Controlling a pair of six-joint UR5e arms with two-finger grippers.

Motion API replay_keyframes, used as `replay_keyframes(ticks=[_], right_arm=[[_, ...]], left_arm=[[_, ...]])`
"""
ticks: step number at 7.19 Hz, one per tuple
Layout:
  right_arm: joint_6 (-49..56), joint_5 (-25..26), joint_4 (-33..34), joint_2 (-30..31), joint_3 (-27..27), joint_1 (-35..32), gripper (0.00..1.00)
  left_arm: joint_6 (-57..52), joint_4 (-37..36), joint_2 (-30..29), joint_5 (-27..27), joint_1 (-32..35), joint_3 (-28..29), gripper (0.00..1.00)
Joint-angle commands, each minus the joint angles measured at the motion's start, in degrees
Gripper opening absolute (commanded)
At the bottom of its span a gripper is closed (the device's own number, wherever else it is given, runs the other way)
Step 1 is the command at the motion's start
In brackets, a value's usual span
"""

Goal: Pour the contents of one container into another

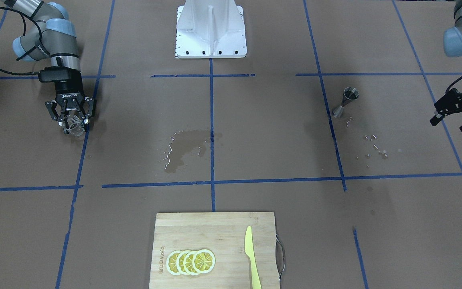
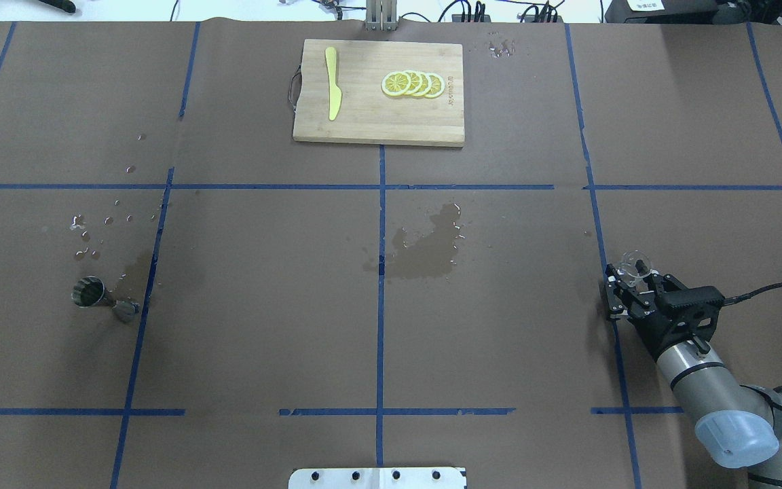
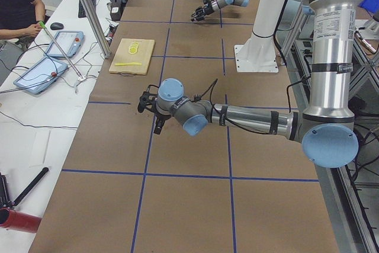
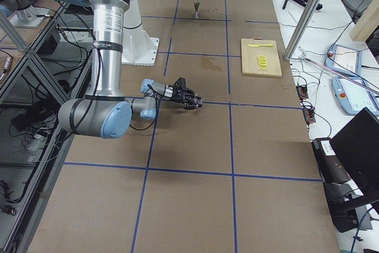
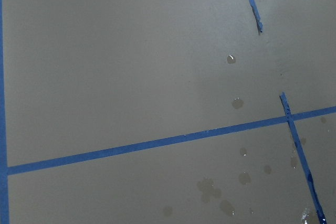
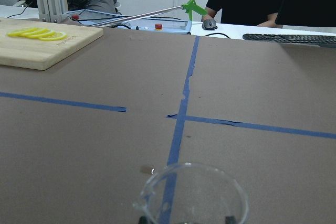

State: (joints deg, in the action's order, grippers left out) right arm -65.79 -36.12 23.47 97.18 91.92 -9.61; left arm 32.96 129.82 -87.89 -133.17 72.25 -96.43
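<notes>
The clear glass cup [image 1: 76, 130] sits upright between the fingers of my right gripper [image 1: 73, 121], which is shut on it low over the table on my right side. Its rim fills the bottom of the right wrist view as the cup [image 6: 192, 195]; from overhead the cup [image 2: 635, 262] shows at the gripper's tip. The steel hourglass jigger [image 1: 345, 102] stands alone far across the table on my left side, also seen as the jigger [image 2: 102, 297]. My left gripper [image 1: 452, 122] hovers open and empty beyond the jigger, well inside the table's edges.
A wooden cutting board [image 1: 199, 228] with lemon slices [image 1: 191, 261] and a yellow knife [image 1: 252, 257] lies at the far middle edge. A wet patch [image 1: 185, 148] darkens the centre, and droplets [image 1: 375, 145] lie near the jigger. The white robot base [image 1: 211, 30] stands at the near edge.
</notes>
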Motion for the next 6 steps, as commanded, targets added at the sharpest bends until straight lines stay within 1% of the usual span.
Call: replay_keyframes(ticks=[1,2,3,4,5,6], right_arm=[[-0.1,0.0,0.0,-0.1,-0.2,0.4,0.17],[0.0,0.0,0.0,0.0,-0.4,0.5,0.23],[0.0,-0.8,0.0,0.0,-0.7,0.6,0.25],[0.0,-0.9,0.0,0.0,-0.7,0.6,0.37],[0.0,-1.0,-0.1,0.0,-0.8,0.6,0.44],[0.0,-1.0,-0.1,0.0,-0.8,0.6,0.65]], left_arm=[[-0.1,0.0,0.0,0.0,0.0,0.0,1.00],[-0.1,0.0,0.0,0.0,0.0,0.0,1.00],[-0.2,0.1,0.0,0.0,0.0,-0.1,1.00],[-0.2,0.1,0.0,0.0,0.0,-0.1,1.00],[-0.3,0.1,0.0,0.0,0.0,-0.1,1.00],[-0.3,0.2,0.1,0.0,0.1,0.0,1.00]])
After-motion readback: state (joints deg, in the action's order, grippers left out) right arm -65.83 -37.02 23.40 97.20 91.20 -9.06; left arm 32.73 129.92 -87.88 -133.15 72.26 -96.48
